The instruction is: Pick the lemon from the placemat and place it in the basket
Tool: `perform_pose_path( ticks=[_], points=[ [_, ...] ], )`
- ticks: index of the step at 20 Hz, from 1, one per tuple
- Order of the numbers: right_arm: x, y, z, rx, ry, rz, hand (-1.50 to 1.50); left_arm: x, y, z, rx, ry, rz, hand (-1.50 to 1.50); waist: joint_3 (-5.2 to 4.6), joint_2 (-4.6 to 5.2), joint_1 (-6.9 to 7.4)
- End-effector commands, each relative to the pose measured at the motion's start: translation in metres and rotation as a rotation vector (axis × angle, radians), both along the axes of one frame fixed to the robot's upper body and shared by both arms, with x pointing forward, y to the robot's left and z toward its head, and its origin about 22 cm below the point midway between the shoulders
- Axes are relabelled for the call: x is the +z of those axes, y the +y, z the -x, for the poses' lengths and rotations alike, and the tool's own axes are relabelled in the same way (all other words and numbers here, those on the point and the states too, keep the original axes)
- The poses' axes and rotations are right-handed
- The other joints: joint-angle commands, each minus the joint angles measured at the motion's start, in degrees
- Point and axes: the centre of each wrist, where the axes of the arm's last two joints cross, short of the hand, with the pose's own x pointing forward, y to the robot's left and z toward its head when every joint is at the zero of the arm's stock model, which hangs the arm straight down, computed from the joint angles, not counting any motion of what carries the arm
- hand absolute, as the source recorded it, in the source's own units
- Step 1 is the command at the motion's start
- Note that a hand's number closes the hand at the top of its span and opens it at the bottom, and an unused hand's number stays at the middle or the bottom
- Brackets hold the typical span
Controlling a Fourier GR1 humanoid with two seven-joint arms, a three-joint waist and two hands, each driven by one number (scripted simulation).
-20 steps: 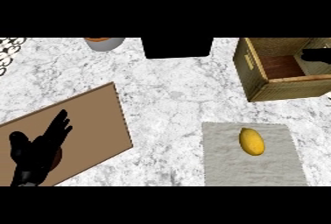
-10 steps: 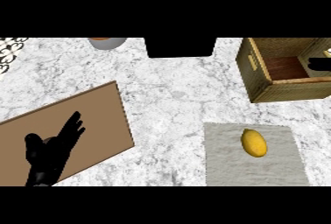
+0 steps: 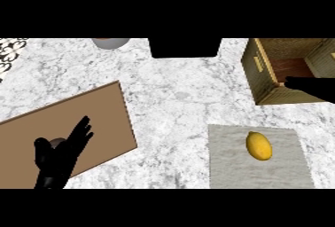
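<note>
Head view: the yellow oval lemon lies on the pale grey rectangular placemat at the lower right of the white marbled tabletop, nothing touching it. Up and to the right of the placemat stands the square woven basket with tan walls and a reddish-brown floor, well apart from the lemon. The right robot hand comes in from the right edge across the basket's near wall, over its front corner; only a dark tapering shape shows, so whether its fingers are spread or curled cannot be told. The left robot hand shows at the lower left over the flat brown rectangular board, its fingers straight and spread, pointing up and to the right, holding nothing. At the top edge sit a grey rounded bowl, partly cut off, and a black rectangular block.
</note>
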Motion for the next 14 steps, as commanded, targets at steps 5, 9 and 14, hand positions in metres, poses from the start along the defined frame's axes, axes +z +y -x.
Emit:
perform_pose_path(
  ticks=[5,9,14],
  points=[
    [-0.053,0.017,0.005,-0.026,0.016,0.079,-1.5,-0.035,0.016,0.011,0.104,0.177,-0.044,0.0,-1.01,1.0,1.01],
    [-0.073,-0.003,-0.005,-0.041,0.026,0.07,-1.5,-0.027,0.026,0.007,0.1,0.162,-0.036,0.0,-0.91,1.07,1.1],
    [-0.099,0.008,0.003,-0.031,0.035,0.057,-1.5,-0.033,0.018,0.01,0.077,0.182,-0.043,0.0,-0.95,1.0,0.9]
  ],
)
